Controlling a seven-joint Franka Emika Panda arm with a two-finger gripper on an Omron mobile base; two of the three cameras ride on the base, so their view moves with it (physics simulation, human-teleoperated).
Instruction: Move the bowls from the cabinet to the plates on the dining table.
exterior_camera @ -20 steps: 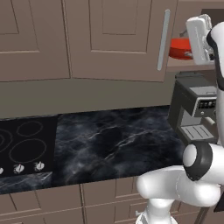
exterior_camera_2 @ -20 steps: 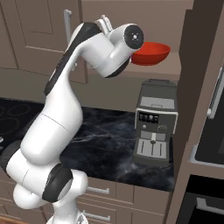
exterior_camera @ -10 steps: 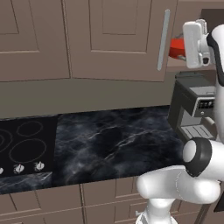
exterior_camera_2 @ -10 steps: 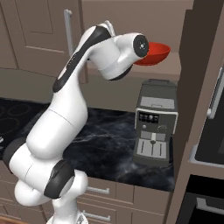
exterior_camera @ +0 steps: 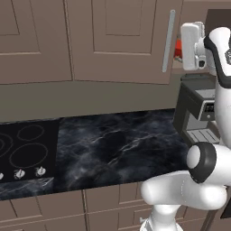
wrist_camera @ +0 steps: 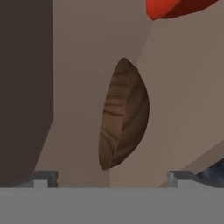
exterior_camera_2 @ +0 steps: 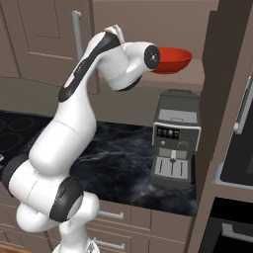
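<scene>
The cabinet stands open at its right end, with the glossy red bowl on its shelf. In the hand view, which is rolled sideways, the brown wood-grain bowl lies straight ahead on the same shelf, and the red bowl shows at the top edge. My gripper is open with nothing between its fingertips, still short of the wooden bowl. From the left base view, my hand hangs in front of the opening and hides most of the red bowl. The plates and the dining table are out of view.
The closed cabinet door with its silver bar handle stands just left of my hand. A coffee machine sits on the marble counter below the shelf. A black cooktop is at the far left. A tall dark unit stands on the right.
My hand has dropped a little and shifted left in front of the open cabinet. The jaws stay open and both bowls have not moved.
</scene>
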